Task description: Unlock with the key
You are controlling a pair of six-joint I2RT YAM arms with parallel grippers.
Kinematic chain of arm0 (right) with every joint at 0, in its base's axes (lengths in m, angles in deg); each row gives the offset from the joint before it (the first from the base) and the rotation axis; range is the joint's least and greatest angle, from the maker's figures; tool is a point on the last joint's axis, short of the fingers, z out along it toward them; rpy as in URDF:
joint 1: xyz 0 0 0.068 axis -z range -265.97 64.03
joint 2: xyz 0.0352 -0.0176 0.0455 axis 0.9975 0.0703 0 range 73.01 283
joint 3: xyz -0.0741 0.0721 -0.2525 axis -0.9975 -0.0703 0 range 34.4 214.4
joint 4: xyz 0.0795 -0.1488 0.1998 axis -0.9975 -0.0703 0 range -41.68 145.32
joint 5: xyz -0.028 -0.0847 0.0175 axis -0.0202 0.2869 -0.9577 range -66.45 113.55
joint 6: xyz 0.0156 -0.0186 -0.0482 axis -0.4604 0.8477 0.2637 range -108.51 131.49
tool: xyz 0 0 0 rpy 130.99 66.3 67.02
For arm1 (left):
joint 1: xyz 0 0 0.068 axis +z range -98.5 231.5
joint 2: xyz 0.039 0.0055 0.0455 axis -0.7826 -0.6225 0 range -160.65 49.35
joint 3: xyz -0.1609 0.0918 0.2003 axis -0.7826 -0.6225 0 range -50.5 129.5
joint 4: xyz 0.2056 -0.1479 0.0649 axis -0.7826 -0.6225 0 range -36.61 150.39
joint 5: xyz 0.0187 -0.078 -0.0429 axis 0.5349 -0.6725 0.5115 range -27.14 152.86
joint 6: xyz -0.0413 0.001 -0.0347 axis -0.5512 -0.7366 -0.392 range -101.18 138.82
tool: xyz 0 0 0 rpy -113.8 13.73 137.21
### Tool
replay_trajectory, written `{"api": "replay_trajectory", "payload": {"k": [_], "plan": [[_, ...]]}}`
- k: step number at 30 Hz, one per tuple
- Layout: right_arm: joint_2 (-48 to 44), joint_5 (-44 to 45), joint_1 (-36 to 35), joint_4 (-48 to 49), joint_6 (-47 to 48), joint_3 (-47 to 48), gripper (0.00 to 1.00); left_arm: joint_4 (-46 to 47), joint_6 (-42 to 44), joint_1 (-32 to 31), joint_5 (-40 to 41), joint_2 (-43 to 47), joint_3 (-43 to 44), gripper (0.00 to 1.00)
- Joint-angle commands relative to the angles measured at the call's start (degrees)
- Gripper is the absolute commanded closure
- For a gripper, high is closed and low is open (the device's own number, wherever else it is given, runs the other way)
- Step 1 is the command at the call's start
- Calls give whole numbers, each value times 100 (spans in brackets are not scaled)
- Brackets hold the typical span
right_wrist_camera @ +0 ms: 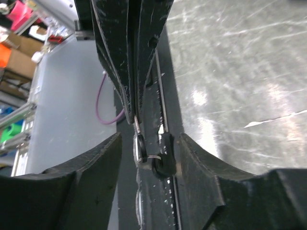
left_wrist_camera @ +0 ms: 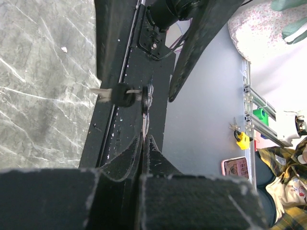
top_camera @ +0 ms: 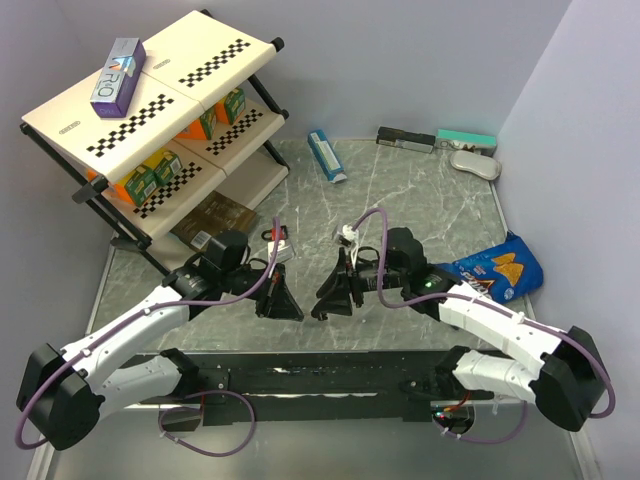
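1. My left jaws are pressed fully together, pinching the thin metal of the key cluster. One black head and its blade stick out sideways just past my fingertips.
2. My right jaws stand apart, one finger on each side of the key, which hangs in the gap. I cannot tell whether either finger touches it.
3. The top view shows both pairs of jaws meeting tip to tip above the front part of the marble-patterned worktop, but the key is too small and hidden to make out there.
4. Only the left wrist view shows the blade pointing out sideways. Both wrist views show two black heads joined by a thin wire ring.
5. Only the top view takes in the shelf rack at the far left, with its checker-patterned strips, orange-and-green cartons on the lower shelves and a purple box on top.
6. The box carries large pale letters that I cannot read with certainty.
7. A blue snack bag printed with triangular chips lies to the right, and a small blue carton sits farther back. Their print is too small to read.
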Motion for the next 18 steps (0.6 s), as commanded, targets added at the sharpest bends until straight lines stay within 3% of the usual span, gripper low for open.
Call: {"api": "replay_trajectory", "payload": {"k": [1,14,18], "plan": [[99,-455,-78,239,15,142,44,52,-44,-14,-121,49,149,99],[319,-534,-184,90,86,160,57,70,-97,-14,38,84,132,99],[336,-534,-175,98,86,151,69,131,-167,-14,21,111,97,99]]}}
